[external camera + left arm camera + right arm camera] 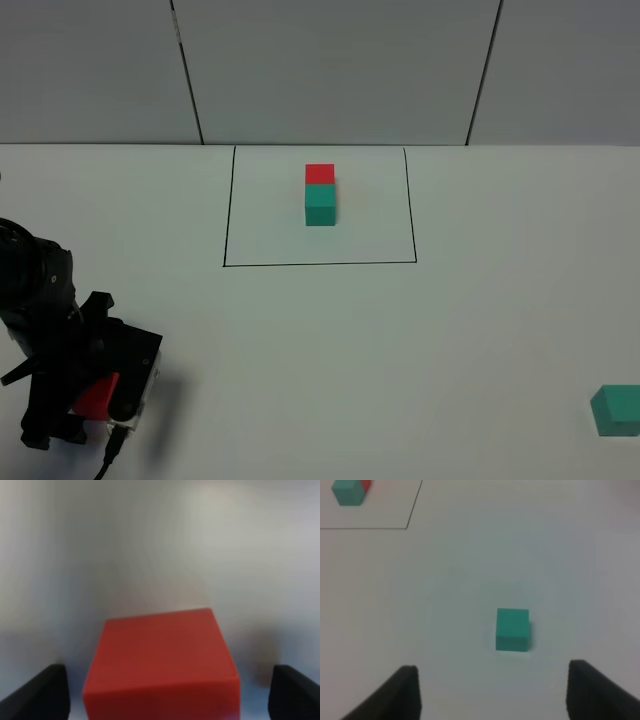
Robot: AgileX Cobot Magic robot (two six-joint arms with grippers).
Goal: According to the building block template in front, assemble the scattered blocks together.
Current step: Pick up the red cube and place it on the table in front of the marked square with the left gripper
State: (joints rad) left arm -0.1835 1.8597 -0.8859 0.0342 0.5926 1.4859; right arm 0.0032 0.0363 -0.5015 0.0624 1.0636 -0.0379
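The building block template is a red cube (319, 174) joined to a teal cube (321, 205) inside a thin black rectangle (320, 264) at the table's far middle. One scattered block, red (97, 396), sits at the front left. My left gripper (166, 692) is lowered around it, open, with a gap showing between each black finger (37, 692) and the cube. The other scattered block, teal (512, 629), lies at the front right edge (617, 410). My right gripper (492, 692) hovers open a little short of it, nothing between its fingers.
The white table (400, 350) runs back to a grey panelled wall (330, 70). The left arm's black body (40, 300) stands over the front left corner. In the right wrist view the template (350, 491) shows far off beyond the teal block.
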